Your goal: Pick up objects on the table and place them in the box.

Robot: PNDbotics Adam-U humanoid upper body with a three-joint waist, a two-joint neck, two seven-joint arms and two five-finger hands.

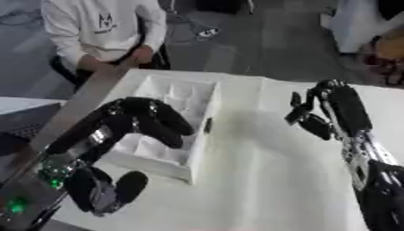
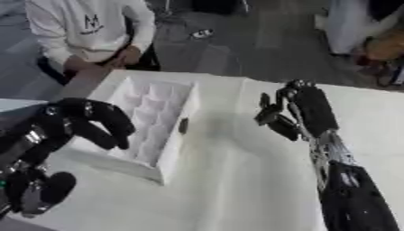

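Observation:
A white box (image 1: 150,166) with several square compartments stands on the white table (image 1: 260,180), left of centre. My left hand (image 1: 150,118) hangs over the box's near cells, fingers drooping downward with nothing visible in them. A small dark thing (image 1: 208,125) sits against the box's right wall; I cannot make out what it is. My right hand (image 2: 277,118) hovers above the table to the right of the box, well apart from it, fingers loosely bent and a small dark thing between them. I see no other loose objects on the table.
A person in a white top (image 1: 103,27) sits at the far edge, hands resting near the box's far left corner. A grey strip (image 1: 79,106) runs along the table's left side. Dark robot parts with green lights (image 1: 47,180) fill the lower left.

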